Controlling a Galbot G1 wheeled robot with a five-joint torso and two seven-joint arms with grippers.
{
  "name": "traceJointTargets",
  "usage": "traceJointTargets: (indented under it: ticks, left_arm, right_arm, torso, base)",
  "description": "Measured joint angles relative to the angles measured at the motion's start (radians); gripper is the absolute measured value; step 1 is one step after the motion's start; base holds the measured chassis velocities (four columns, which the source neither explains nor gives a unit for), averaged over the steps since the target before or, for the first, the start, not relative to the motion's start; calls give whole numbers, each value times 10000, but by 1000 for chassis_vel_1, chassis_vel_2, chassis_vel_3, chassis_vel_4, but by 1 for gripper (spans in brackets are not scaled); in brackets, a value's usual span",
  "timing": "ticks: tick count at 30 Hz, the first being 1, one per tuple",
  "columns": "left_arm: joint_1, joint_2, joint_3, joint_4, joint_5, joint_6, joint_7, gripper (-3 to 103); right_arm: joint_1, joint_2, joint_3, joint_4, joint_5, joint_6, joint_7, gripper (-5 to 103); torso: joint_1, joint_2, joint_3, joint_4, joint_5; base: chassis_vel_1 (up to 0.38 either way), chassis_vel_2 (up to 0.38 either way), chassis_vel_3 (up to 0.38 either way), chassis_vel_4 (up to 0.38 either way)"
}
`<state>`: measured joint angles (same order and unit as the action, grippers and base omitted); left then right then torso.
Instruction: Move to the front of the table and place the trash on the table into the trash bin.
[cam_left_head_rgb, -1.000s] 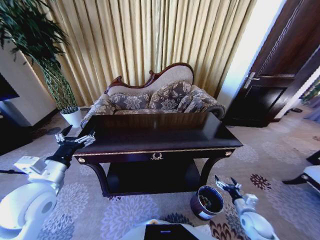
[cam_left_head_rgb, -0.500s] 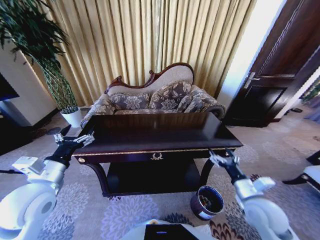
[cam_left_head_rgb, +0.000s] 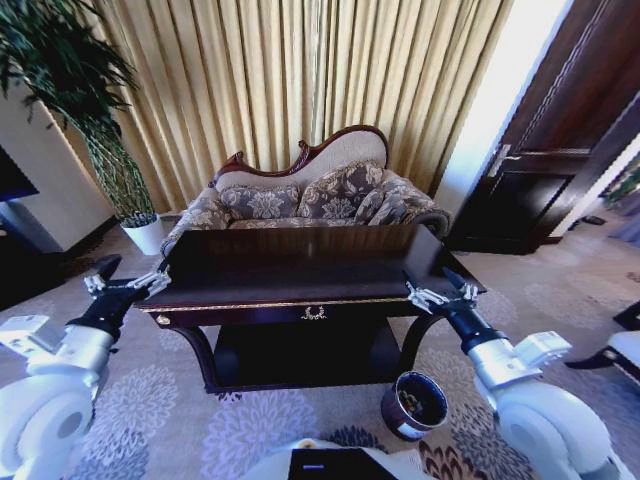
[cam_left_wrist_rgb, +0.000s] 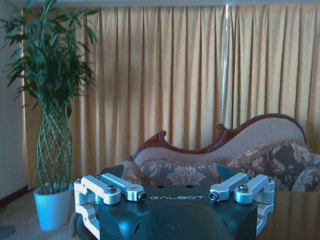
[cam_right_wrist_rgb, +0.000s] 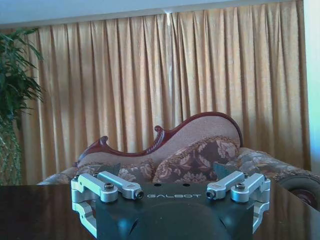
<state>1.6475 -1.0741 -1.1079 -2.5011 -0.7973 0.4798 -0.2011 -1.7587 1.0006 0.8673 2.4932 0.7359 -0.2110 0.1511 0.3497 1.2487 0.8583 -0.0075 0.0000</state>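
The table (cam_left_head_rgb: 300, 268) stands in front of me, its dark glossy top bare; it also shows as a dark surface in the right wrist view (cam_right_wrist_rgb: 35, 210). The trash is out of view. On the carpet by the table's front right leg stands the trash bin (cam_left_head_rgb: 392, 412), its dark inside holding pale specks I cannot make out. My left gripper (cam_left_head_rgb: 125, 284) hovers open just off the table's front left corner, nothing between its fingers (cam_left_wrist_rgb: 177, 196). At the front right corner my right gripper (cam_left_head_rgb: 438, 293) is also open and holds nothing (cam_right_wrist_rgb: 174, 195).
A floral sofa (cam_left_head_rgb: 300, 200) stands right behind the table, before gold curtains. A tall plant in a white pot (cam_left_head_rgb: 146, 234) is at the back left. A dark door (cam_left_head_rgb: 545, 170) is at the right, and a white seat edge (cam_left_head_rgb: 625, 350) at the far right.
My right arm has risen from beside the trash bin to the table's front right corner. My left gripper has drifted a little left, off the table's corner.
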Motion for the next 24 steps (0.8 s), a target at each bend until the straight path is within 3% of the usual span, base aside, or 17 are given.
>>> traceJointTargets:
  ticks: [6,24]
  left_arm:
    - [-77,128,149,0,-291,-406,152,100]
    - [-68,209,87,8,-436,-293,210,100]
  right_arm:
    - [21,-173,-89,-101,24,-31,40,100]
    - [-84,-100,-169,8,-38,-59,8,100]
  torso:
    - [1,0,0,0,0]
    - [2,-1,0,0,0]
  base:
    - [0,0,0,0]
    - [42,-39,-38,42]
